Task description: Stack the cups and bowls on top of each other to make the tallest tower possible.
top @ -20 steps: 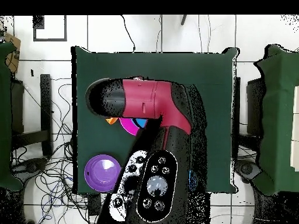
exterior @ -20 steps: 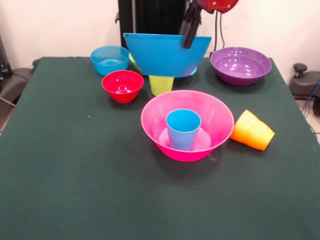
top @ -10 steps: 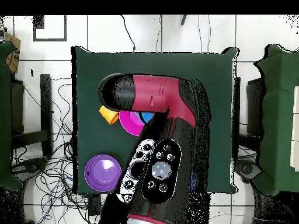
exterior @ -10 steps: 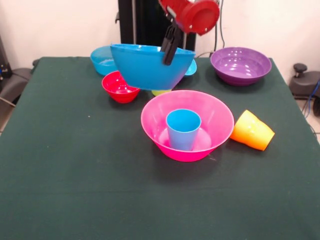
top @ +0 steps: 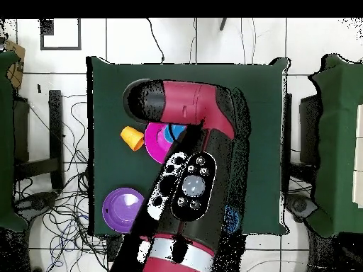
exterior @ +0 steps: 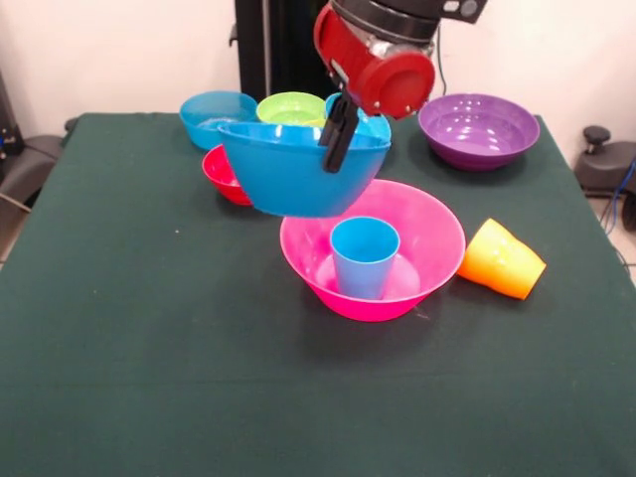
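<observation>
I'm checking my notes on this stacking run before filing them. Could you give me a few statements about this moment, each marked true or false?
1. The pincer grips the large blue bowl by its rim. True.
2. The large blue bowl already rests on the light blue cup. False: it hangs in the air, up and to the left of the cup in the front view.
3. The light blue cup stands upright inside the huge pink bowl. True.
4. The orange cup stands upright. False: it lies on its side on the table, right of the pink bowl in the front view.
5. The purple bowl holds a cup. False: it is empty.
</observation>
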Motion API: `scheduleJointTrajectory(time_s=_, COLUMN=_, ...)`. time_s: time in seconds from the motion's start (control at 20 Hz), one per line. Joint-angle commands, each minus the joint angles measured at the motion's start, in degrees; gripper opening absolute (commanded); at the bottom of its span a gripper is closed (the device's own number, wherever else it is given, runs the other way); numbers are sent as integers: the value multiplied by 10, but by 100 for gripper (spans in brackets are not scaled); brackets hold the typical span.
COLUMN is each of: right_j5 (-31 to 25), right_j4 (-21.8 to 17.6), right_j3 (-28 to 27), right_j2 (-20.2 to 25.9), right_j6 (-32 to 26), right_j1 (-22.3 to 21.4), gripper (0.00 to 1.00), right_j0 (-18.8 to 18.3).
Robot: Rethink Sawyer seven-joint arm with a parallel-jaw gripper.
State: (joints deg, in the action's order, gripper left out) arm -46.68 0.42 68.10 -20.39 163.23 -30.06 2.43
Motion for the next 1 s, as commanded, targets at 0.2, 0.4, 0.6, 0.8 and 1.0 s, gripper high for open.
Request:
scheduleJointTrajectory(time_s=0.2, right_j5=-8, right_j4=45, right_j3=-56, right_j2=8, right_j6=126, right_j1=38, gripper=0, right_j0=21)
scheduleJointTrajectory(time_s=0.4, right_j5=-15, right_j4=65, right_j3=-65, right_j2=4, right_j6=125, right_j1=45, gripper=0, right_j0=26)
scheduleJointTrajectory(time_s=0.6, right_j5=-22, right_j4=83, right_j3=-49, right_j2=1, right_j6=122, right_j1=37, gripper=0, right_j0=38)
scheduleJointTrajectory(time_s=0.8, right_j5=-21, right_j4=97, right_j3=-34, right_j2=-6, right_j6=119, right_j1=30, gripper=0, right_j0=50)
scheduleJointTrajectory(time_s=1.0, right_j5=-7, right_j4=102, right_j3=-20, right_j2=-14, right_j6=109, right_j1=34, gripper=0, right_j0=53)
